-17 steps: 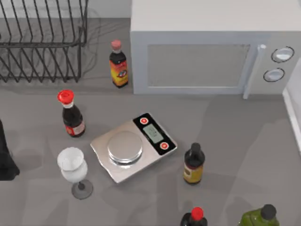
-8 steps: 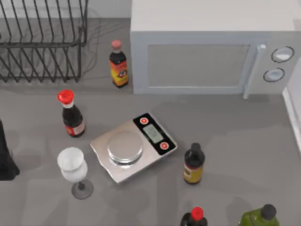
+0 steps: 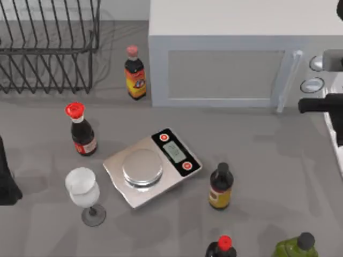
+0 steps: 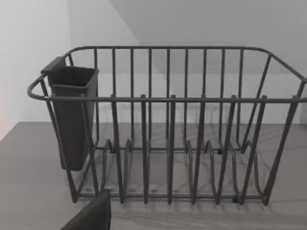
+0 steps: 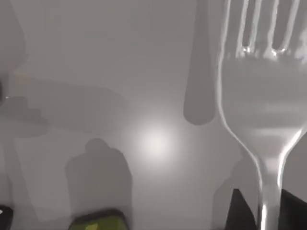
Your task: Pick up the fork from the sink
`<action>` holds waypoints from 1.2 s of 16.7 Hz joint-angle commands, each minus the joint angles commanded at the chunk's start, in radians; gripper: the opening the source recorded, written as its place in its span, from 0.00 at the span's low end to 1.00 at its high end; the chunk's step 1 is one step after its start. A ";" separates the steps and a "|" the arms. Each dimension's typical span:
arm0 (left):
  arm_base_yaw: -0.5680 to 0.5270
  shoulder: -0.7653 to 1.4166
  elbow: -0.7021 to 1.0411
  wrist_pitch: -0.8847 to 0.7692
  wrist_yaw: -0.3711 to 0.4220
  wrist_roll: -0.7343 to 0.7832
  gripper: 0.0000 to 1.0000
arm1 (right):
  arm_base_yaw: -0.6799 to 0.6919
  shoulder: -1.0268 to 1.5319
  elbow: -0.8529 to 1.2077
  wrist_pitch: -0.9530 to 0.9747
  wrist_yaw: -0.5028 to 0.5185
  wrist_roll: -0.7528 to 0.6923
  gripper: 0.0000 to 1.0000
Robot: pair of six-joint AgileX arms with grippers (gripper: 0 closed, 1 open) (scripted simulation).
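Note:
The fork (image 5: 261, 96) is shiny silver and hangs close to the right wrist camera, tines pointing away. Its handle runs down between two dark fingers (image 5: 236, 213) of my right gripper (image 5: 264, 208), which is shut on it. The fork's shadow falls on the grey surface beneath, so it is held off that surface. In the top view my right arm (image 3: 321, 104) reaches in at the right edge, over the white rim of the sink (image 3: 333, 134). My left arm (image 3: 6, 182) is parked at the left edge of the table.
A white microwave (image 3: 225, 64) stands at the back and a black wire dish rack (image 3: 48, 48) at the back left. A kitchen scale (image 3: 153, 166), a wine glass (image 3: 83, 190) and several bottles (image 3: 220, 187) stand across the grey counter. A green bottle (image 5: 98, 223) lies below the fork.
My right arm has come into the top view at the right edge, beside the microwave's knobs. The objects on the counter and the left arm have not moved.

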 joint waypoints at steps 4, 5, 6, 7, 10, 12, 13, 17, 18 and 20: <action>0.000 0.000 0.000 0.000 0.000 0.000 1.00 | 0.119 -0.119 -0.118 -0.018 -0.001 0.115 0.00; 0.000 0.000 0.000 0.000 0.000 0.000 1.00 | 0.123 -0.122 -0.122 -0.019 -0.001 0.118 0.00; 0.000 0.000 0.000 0.000 0.000 0.000 1.00 | 0.123 -0.122 -0.122 -0.019 -0.001 0.118 0.00; 0.000 0.000 0.000 0.000 0.000 0.000 1.00 | 0.123 -0.122 -0.122 -0.019 -0.001 0.118 0.00; 0.000 0.000 0.000 0.000 0.000 0.000 1.00 | 0.110 -0.112 -0.118 -0.001 -0.004 0.116 0.00; 0.000 0.000 0.000 0.000 0.000 0.000 1.00 | 0.088 -0.095 -0.123 0.056 -0.006 0.102 0.00; 0.000 0.000 0.000 0.000 0.000 0.000 1.00 | 0.077 -0.082 -0.133 0.100 -0.008 0.090 0.00; 0.000 0.000 0.000 0.000 0.000 0.000 1.00 | 0.064 -0.036 -0.265 0.301 -0.011 0.052 0.00; 0.000 0.000 0.000 0.000 0.000 0.000 1.00 | 0.070 -0.032 -0.317 0.343 -0.010 0.057 0.00; 0.000 0.000 0.000 0.000 0.000 0.000 1.00 | 0.093 -0.031 -0.411 0.400 -0.006 0.084 0.00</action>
